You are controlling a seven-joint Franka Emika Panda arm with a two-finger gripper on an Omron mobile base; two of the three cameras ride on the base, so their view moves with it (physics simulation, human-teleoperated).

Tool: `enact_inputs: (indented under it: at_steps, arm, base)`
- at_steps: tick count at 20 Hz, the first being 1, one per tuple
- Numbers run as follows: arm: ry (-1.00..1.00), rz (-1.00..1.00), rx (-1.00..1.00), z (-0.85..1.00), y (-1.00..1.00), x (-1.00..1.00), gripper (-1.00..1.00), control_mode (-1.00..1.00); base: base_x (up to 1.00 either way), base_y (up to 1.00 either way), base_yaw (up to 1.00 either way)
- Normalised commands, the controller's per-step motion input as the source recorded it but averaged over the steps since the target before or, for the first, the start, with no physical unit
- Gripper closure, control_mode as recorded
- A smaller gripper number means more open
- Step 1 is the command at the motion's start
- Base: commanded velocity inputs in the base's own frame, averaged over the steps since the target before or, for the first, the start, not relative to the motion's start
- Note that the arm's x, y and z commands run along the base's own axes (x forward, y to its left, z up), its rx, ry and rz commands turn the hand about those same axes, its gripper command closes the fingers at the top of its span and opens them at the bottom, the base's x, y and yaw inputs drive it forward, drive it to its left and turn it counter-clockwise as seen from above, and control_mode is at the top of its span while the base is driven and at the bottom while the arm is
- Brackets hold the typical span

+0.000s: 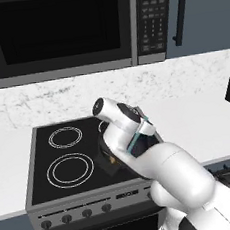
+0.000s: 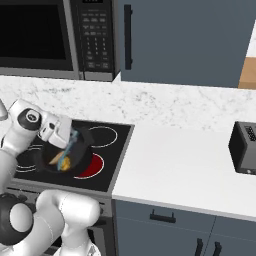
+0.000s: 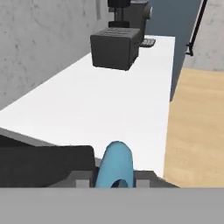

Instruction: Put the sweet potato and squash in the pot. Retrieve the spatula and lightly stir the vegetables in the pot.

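Stage: stirring | tool point(image 2: 70, 142) clamped on the spatula point(image 1: 135, 139), angled down into the pot point(image 2: 82, 162) on the stove point(image 1: 42, 165) | vegetables point(image 2: 61, 160) lie inside the pot | both loading steps look done, stir left to finish.

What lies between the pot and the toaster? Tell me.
In the right base view, between pot and toaster: a red-glowing burner, then bare white counter.
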Motion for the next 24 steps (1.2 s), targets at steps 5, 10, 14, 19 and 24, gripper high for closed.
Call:
enact_inputs:
  at_steps: [5,10,14,19,24]
  arm:
    - [-0.01,0.09,-0.22,-0.47,0.0,0.61,1.0,-1.0]
    - [-0.06,0.0,-0.29,-0.43,-0.01,0.55,1.0,-1.0]
    - [-0.07,0.0,-0.33,-0.18,-0.08,0.32,1.0,-1.0]
    - [-0.07,0.0,-0.18,0.21,-0.13,0.16,1.0,-1.0]
    - [-0.09,0.0,-0.15,0.08,-0.22,0.01,1.0,-1.0]
  base:
    - [0.0,0.0,0.0]
    - [0.0,0.0,0.0]
    - [0.0,0.0,0.0]
    - [0.0,0.0,0.0]
    - [0.0,0.0,0.0]
